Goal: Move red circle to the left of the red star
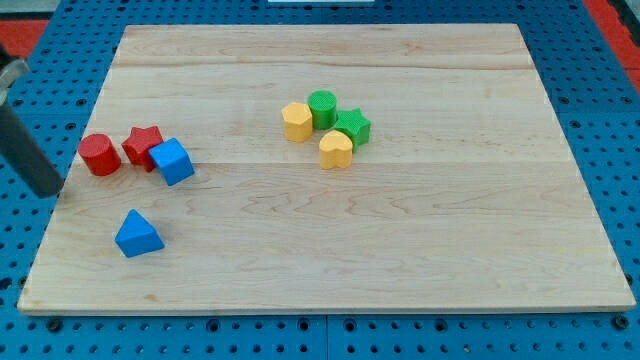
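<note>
The red circle (pixel 99 155) stands near the board's left edge, just to the left of the red star (pixel 143 146). A blue cube (pixel 172 161) touches the star's right side. My rod comes in from the view's upper left, and my tip (pixel 50 193) rests at the board's left edge, a little left of and below the red circle, apart from it.
A blue triangle (pixel 137 235) lies below the red pair. A cluster sits at the board's upper middle: yellow hexagon (pixel 296 122), green circle (pixel 322 108), green star (pixel 352 127), yellow heart (pixel 336 149). The wooden board (pixel 400 230) lies on a blue pegboard.
</note>
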{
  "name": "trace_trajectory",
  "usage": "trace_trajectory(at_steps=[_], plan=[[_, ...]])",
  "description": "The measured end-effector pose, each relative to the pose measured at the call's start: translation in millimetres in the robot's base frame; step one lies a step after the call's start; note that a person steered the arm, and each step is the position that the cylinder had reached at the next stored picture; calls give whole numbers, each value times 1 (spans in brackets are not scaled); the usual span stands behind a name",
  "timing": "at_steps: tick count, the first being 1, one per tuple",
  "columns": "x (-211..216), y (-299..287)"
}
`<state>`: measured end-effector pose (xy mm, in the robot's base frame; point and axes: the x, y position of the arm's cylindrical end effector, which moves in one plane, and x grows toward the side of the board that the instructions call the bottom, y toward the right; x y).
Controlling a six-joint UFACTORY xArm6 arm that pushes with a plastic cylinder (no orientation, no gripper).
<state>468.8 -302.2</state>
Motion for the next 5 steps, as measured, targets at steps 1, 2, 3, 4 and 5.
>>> trace_trajectory(at_steps=[1,2,3,4,5], plan=[[-10,9],[-17,60],[-21,103],[-47,126],[-72,121]])
